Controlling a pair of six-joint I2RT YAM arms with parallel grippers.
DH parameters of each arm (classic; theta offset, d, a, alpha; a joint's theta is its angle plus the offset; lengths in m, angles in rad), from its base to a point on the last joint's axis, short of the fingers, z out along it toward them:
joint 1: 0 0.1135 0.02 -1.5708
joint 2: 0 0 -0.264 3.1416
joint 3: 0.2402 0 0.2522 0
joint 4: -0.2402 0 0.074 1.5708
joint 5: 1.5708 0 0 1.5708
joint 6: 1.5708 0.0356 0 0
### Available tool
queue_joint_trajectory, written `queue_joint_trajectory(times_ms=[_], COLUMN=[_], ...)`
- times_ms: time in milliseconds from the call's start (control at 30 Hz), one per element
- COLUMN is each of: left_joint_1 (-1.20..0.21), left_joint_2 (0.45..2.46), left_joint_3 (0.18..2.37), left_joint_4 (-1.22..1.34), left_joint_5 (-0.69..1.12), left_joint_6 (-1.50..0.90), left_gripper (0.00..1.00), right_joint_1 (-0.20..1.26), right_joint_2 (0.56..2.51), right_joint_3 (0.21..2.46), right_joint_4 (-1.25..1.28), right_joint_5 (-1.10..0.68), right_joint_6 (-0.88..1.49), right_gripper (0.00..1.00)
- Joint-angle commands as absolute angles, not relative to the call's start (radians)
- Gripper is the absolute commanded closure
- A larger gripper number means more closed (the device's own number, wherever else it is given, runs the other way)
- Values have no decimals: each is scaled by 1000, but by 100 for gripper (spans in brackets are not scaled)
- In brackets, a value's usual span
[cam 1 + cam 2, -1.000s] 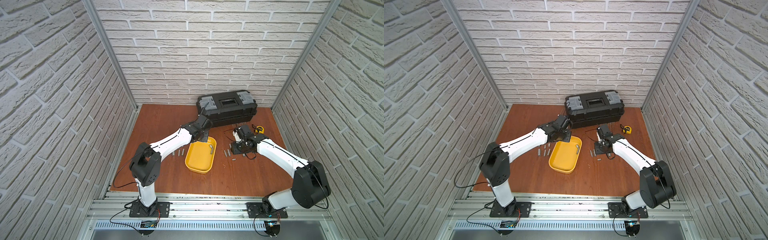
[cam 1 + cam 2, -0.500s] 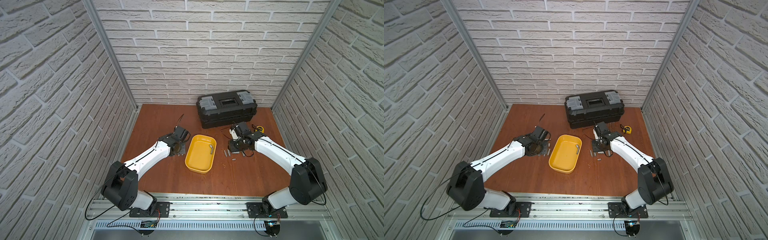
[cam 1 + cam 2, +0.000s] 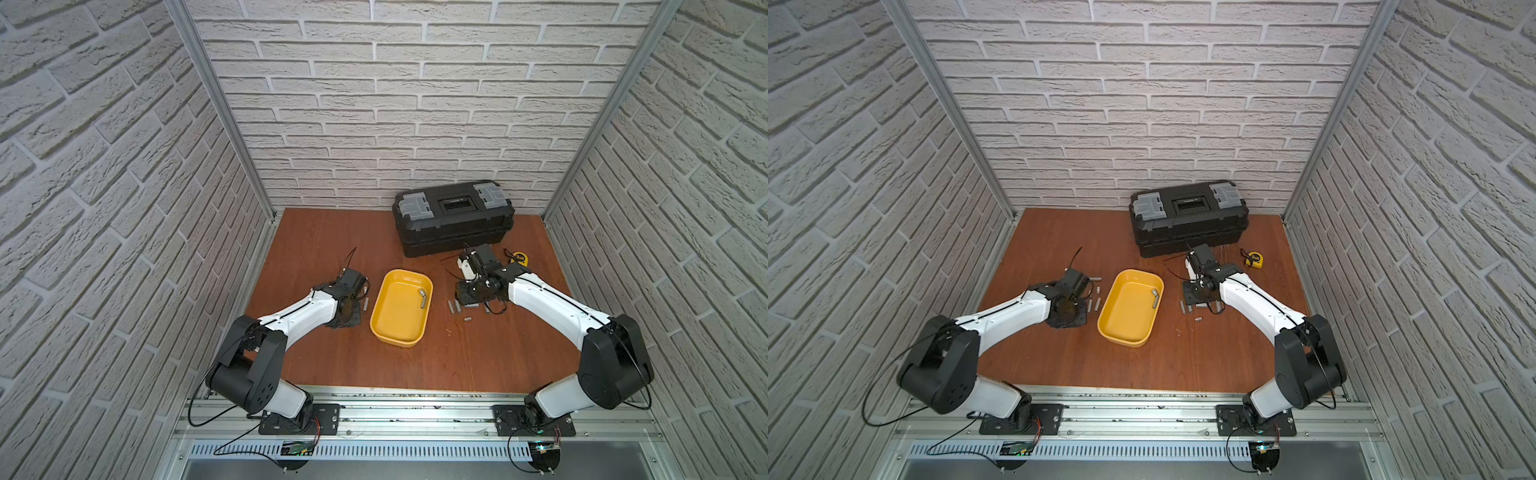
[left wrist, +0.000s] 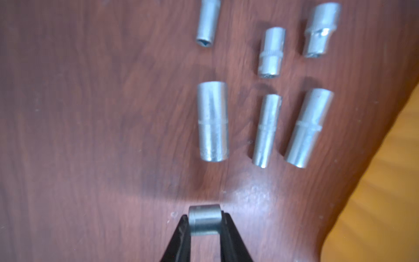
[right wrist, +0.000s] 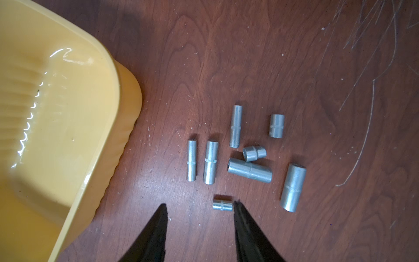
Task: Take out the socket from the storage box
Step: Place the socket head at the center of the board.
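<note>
Here the left hand (image 4: 205,216) is clenched on a short, smooth steel socket (image 4: 204,224), a dull-shiny cylinder outside the storage box (image 3: 399,337); whether it touches the table (image 4: 90,113) cannot be told. Six chrome sockets (image 4: 213,121) with knurled bands lie ahead of it on the reddish wood-grain surface. The storage box, a glossy yellow plastic tub with rounded corners and a fluted wall, sits between the arms, and a slim metal piece (image 3: 422,297) lies in its far corner. The right hand (image 5: 199,204) is released and empty, jaws apart near eight loose sockets (image 5: 249,173), with a stubby socket (image 5: 222,205) just beside one finger. Behind stand a black toolbox (image 3: 453,220) with grey latches and a yellow tape measure (image 3: 519,258). White faux-brick walls (image 3: 395,104) enclose the cell.
</note>
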State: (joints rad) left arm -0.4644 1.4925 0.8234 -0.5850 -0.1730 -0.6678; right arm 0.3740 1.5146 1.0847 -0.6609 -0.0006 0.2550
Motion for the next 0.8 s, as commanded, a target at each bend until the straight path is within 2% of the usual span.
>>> queue_joint_trajectory(times_ms=[0,333,767], left_joint_1=[-454,-451,-451], left_joint_2=[1522,1580,1543], left_joint_3=[819,823,823], left_joint_4=[-540,-525,-547], left_joint_5=[-155,-125,-140], left_joint_6=[-672,-656,-661], left_gripper=[79,76,60], right_joint_1=[384,384,384], right_joint_2=[1489,1474,1476], right_joint_3=[1062,1043,1050], right_joint_4=[-637,-637,-643], right_joint_5=[3,8,6], right_joint_6=[261,267,260], right_gripper=[51,51,51])
